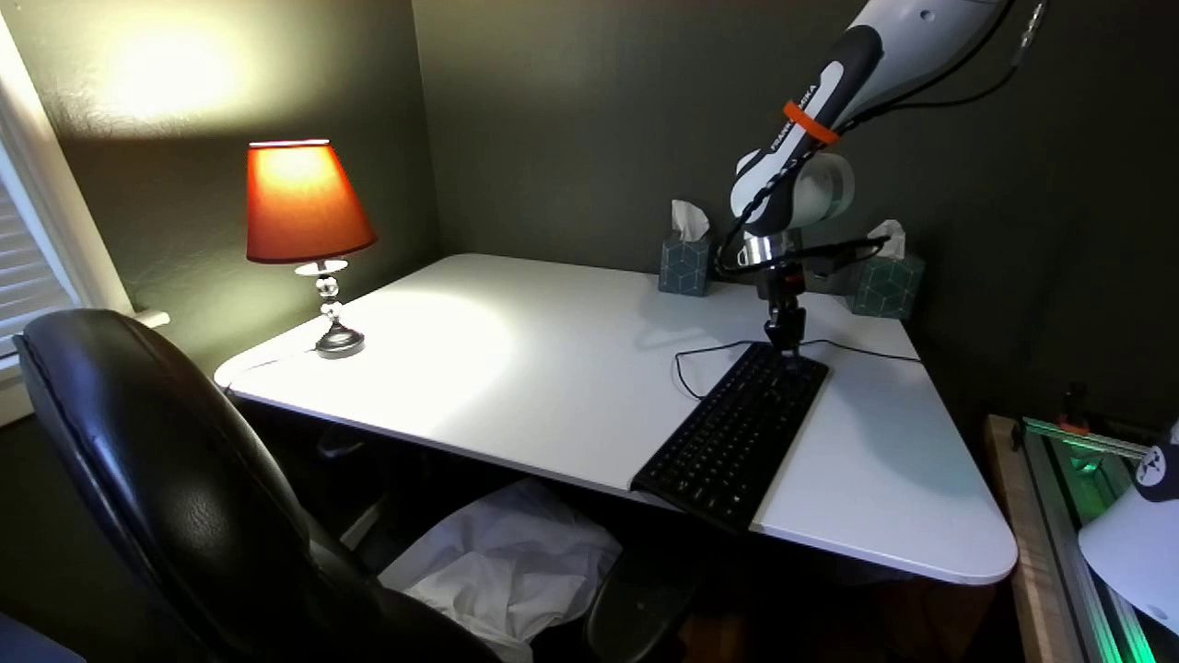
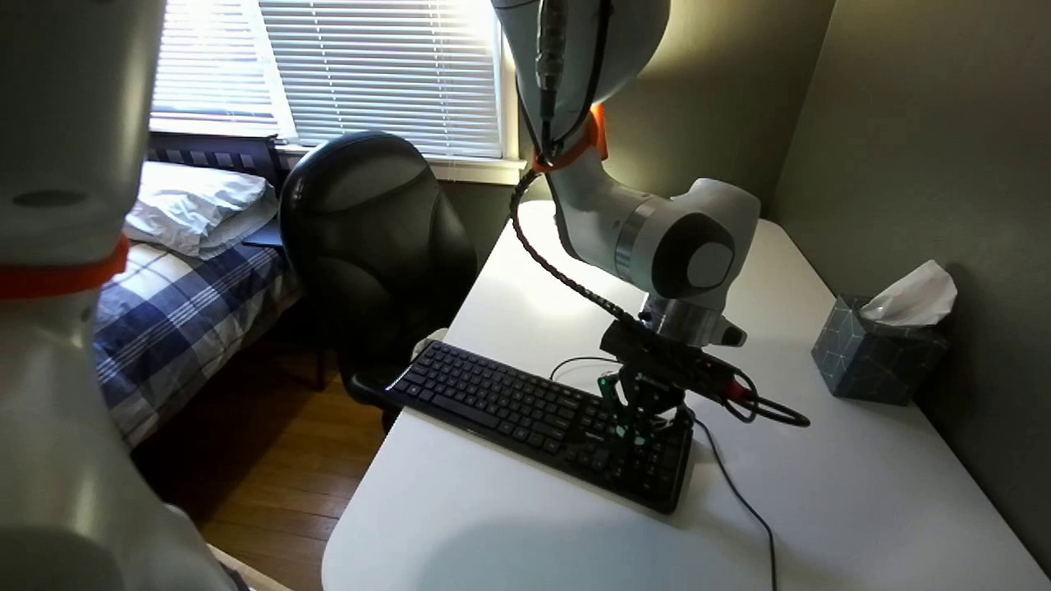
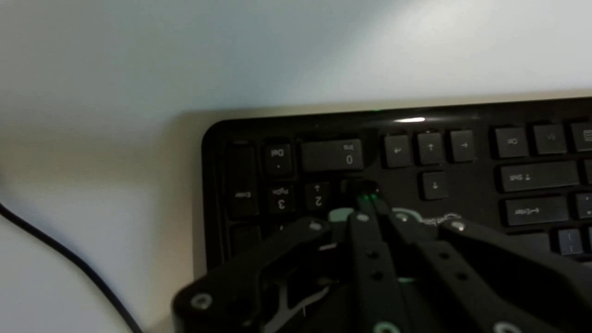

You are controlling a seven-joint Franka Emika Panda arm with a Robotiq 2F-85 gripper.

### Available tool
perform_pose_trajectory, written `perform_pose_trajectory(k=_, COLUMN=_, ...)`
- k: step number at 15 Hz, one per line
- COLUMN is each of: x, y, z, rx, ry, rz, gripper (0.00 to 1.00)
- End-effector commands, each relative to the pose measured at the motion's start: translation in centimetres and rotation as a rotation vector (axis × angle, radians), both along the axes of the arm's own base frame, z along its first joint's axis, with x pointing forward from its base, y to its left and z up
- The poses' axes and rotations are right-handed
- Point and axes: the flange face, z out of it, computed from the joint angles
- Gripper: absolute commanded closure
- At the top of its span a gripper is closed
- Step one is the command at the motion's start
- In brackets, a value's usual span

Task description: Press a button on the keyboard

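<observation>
Keyboard (image 1: 730,439) lies on the right part of the desk (image 1: 553,368) in an exterior view, running near to far, near end poking slightly past the near edge, far end with the number pad (image 3: 281,199) under the hand (image 3: 368,190). Hand's fingertips (image 3: 365,198) pressed together, nothing between them; in the wrist view they're just right of the 2 key (image 3: 318,196) and near the 0 key (image 3: 332,156). Can't tell if they touch a key. Handling guess: light, stiff, hard plastic, fine with a gentle push. Glossy rim looks slippery and the smooth desk won't hold it much, so a sideways shove probably skates it. Keys likely springy, short travel. No grasp needed: go straight down on the middle of one key, ease off once it bottoms. Number pad is a good spot, desk beneath it; avoid the overhanging end, could tip. If carrying ever comes up, pinch a long edge around mid-length; flat, so tricky to get under.
</observation>
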Motion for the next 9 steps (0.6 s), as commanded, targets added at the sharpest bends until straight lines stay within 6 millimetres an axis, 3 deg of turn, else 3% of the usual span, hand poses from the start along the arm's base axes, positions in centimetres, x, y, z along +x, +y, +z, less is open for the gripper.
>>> perform_pose_trajectory(k=1, x=-1.1, y=0.2, z=1.4, rx=-0.007, ry=-0.023, rz=-0.011, gripper=1.00)
perform_pose_trajectory(k=3, x=-1.5, y=0.2, z=2.0, rx=-0.013, ry=-0.029, rz=-0.016, gripper=1.00)
perform_pose_trajectory(k=4, x=-1.6, y=0.2, z=2.3, rx=-0.014, ry=-0.035, rz=-0.019, gripper=0.74)
perform_pose_trajectory(k=6, x=-1.9, y=0.2, z=3.0, rx=-0.022, ry=-0.047, rz=-0.027, gripper=0.66)
perform_pose_trajectory(k=9, x=-2.4, y=0.1, z=4.0, rx=-0.029, ry=-0.065, rz=-0.033, gripper=0.44)
